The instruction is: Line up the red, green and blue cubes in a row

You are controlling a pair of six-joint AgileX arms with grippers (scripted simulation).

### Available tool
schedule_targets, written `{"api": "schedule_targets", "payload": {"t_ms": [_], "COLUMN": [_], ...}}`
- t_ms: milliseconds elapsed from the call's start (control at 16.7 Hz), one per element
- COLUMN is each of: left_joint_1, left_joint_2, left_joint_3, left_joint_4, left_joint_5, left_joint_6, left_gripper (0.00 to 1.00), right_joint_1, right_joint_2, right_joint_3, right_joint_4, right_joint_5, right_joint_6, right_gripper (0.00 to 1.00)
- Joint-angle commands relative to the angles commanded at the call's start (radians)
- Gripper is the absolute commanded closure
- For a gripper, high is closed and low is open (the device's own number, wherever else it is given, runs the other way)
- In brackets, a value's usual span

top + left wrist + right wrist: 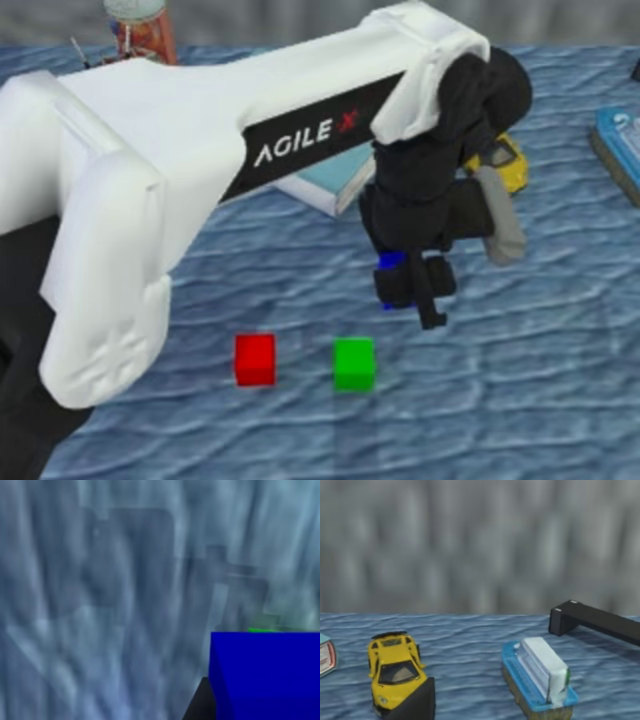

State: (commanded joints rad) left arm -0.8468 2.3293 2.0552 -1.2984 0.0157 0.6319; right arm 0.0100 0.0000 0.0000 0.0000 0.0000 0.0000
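**Blue cube carried toward the end of the row**

The blue cube (391, 262) is pinched in the left claw (410, 290), held above the worktop (520, 380) just up and to the right of the green cube (354, 363). From above only slivers of blue show between the dark fingers; the left wrist view fills a corner with the cube's blue face (265, 675), confirming the claw is pressed onto it, with a thin strip of green (261, 629) showing just past its top edge.

The red cube (255, 358) and the green one already sit side by side on the worktop, apart but level with each other, red to the left. The step in hand looks like placing the third cube: two are aligned and the blue one is in transit.

The next move calls for bringing the blue cube down to the right of the green one, on the same line and with a gap matching the red-green spacing, then spreading the claw without nudging it.

Farther out lie a yellow toy car (505, 160), partly hidden by the arm, a pale blue flat object (335, 180) and a jar (140, 28) at the far edge. The right claw (415, 705) is parked off to the right, facing the car and a blue-based block (540, 680); I cannot tell how its fingers stand.
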Motion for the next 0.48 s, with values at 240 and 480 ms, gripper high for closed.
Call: {"api": "schedule_targets", "payload": {"t_ms": [240, 480], "left_joint_1": [-0.098, -0.096], "left_joint_2": [0.043, 0.039], "left_joint_3": [0.097, 0.096], "left_joint_4": [-0.041, -0.039], "left_joint_5": [-0.001, -0.001], "left_joint_6": [0.008, 0.008], "left_gripper": [1.00, 1.00], "right_joint_1": [0.000, 0.000], "right_joint_2": [0.000, 0.000], "right_joint_3": [0.000, 0.000], "right_joint_4": [0.000, 0.000], "right_joint_5": [0.000, 0.000], "right_joint_6": [0.000, 0.000], "right_gripper": [0.00, 0.00]}}
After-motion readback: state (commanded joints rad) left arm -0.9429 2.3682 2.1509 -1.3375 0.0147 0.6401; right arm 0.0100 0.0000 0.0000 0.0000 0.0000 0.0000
